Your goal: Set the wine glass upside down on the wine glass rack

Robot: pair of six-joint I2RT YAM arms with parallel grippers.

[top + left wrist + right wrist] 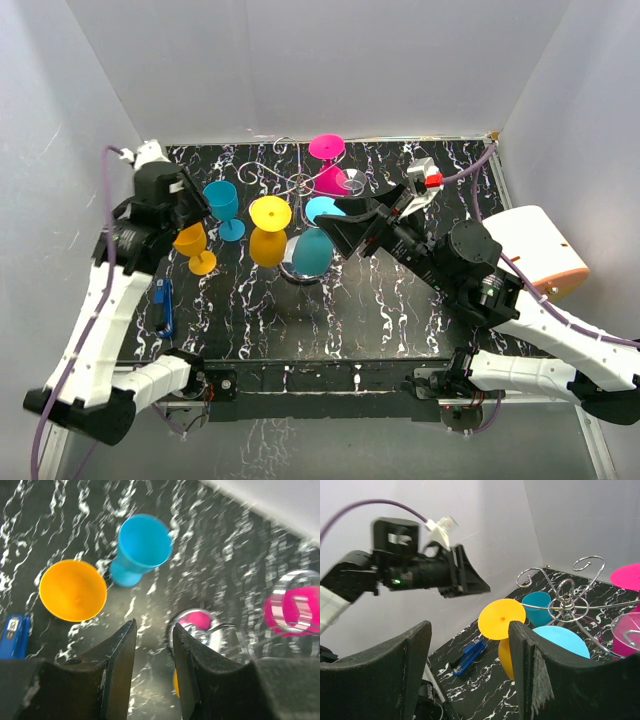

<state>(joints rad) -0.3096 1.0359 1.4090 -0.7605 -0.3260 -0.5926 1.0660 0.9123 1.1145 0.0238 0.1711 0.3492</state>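
The wine glass rack is a silver wire stand with scroll arms on a chrome dome base. Yellow, cyan and magenta glasses hang on it upside down. A blue glass and an orange glass stand upright on the table to its left. My left gripper is open and empty, above these two glasses. My right gripper is open and empty, right of the cyan glass and the yellow glass.
A blue stapler lies near the table's left edge; it also shows in the right wrist view. A beige and orange object sits past the right edge. White walls close in the black marbled table.
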